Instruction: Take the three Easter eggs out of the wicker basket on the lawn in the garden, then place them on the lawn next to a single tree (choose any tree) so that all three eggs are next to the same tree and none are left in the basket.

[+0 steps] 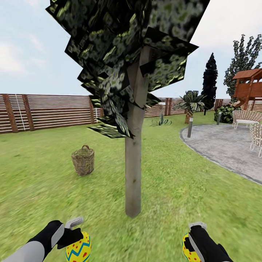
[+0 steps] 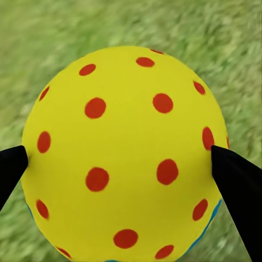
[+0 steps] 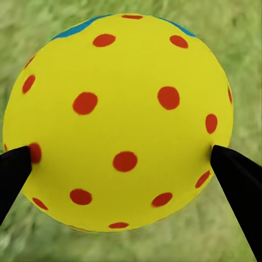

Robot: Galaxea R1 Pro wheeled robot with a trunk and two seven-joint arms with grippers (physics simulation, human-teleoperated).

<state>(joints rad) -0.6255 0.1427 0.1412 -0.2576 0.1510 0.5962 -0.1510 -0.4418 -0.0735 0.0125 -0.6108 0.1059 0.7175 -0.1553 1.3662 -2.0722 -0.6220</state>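
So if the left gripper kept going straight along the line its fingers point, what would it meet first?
Likely the lawn: the left gripper, shut on an Easter egg, looks straight at grass beyond the egg. How far down is unclear.

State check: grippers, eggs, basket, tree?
Left gripper: shut on left egg, held above the lawn.
Right gripper: shut on right egg.
Wicker basket: upright, contents hidden.
Tree: upright, just ahead.
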